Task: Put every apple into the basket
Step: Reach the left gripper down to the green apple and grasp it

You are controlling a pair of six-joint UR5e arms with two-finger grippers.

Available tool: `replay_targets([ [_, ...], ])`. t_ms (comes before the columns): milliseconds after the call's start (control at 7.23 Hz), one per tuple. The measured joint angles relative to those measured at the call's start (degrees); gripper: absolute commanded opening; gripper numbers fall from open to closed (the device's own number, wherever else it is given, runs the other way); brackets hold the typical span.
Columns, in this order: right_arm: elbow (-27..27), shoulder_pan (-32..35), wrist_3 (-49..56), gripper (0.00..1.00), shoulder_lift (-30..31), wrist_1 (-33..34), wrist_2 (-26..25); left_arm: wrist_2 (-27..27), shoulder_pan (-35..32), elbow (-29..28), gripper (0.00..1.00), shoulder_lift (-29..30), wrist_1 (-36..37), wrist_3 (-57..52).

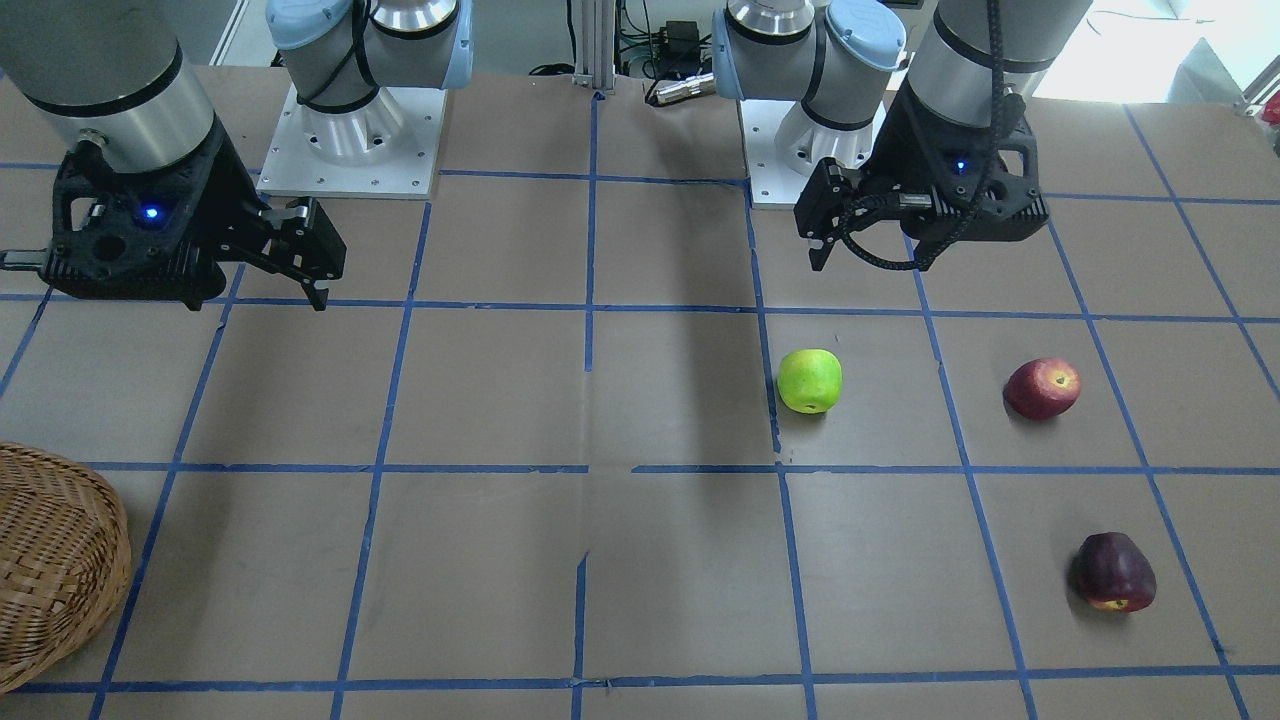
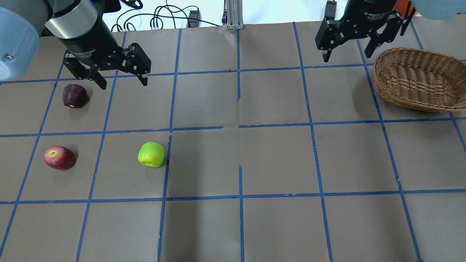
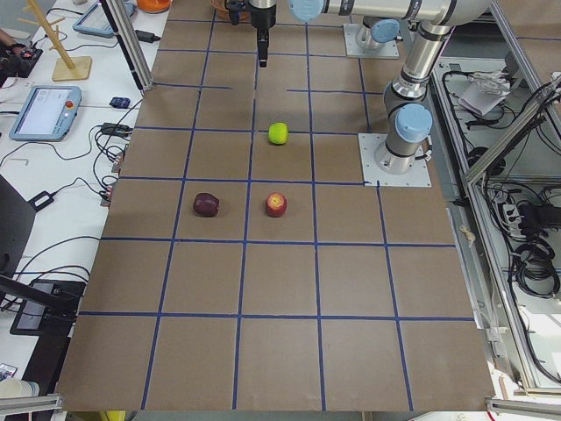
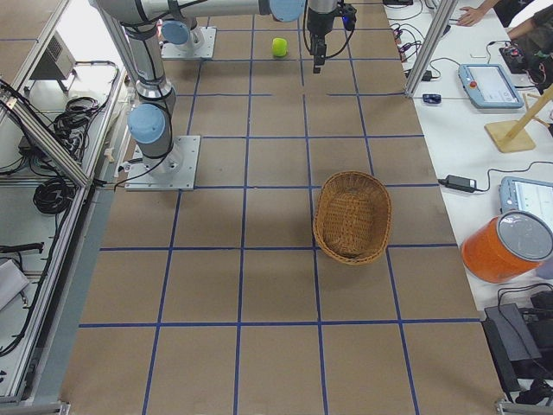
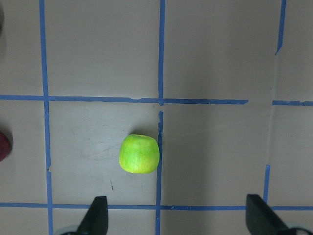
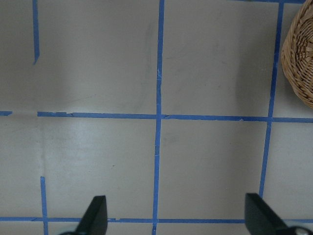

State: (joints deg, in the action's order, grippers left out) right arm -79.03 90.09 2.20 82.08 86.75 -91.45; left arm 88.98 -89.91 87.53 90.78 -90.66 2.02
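Observation:
The lime green apple [image 2: 151, 154] lies on the brown table left of centre; in the left wrist view [image 5: 139, 153] it lies ahead of the two fingertips. The red apple [image 2: 59, 157] lies further left. The dark maroon apple [image 2: 75, 95] lies beyond it, just left of my left gripper [image 2: 123, 84], which hangs open and empty above the table. The wicker basket [image 2: 418, 78] stands at the far right. My right gripper [image 2: 346, 56] is open and empty, in the air just left of the basket; its wrist view shows the basket's edge [image 6: 299, 63].
Blue tape lines [image 2: 239, 125] divide the table into squares. The two arm bases [image 1: 350, 140] stand at the robot's edge of the table. A side table with tablets and an orange container [image 4: 505, 246] stands beyond the far edge.

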Motion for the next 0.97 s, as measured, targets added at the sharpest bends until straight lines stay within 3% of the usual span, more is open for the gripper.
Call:
replay_targets([
  [553,-0.07,0.00,-0.06,1.00,-0.35,0.11,0.29,-0.08,0.10,0.27,1.00,0.37,-0.34,-0.03],
  [969,-0.07,0.00,-0.01,1.00,-0.24,0.09,0.39,-0.05,0.43,6.54,1.00,1.84,0.12,-1.53],
])
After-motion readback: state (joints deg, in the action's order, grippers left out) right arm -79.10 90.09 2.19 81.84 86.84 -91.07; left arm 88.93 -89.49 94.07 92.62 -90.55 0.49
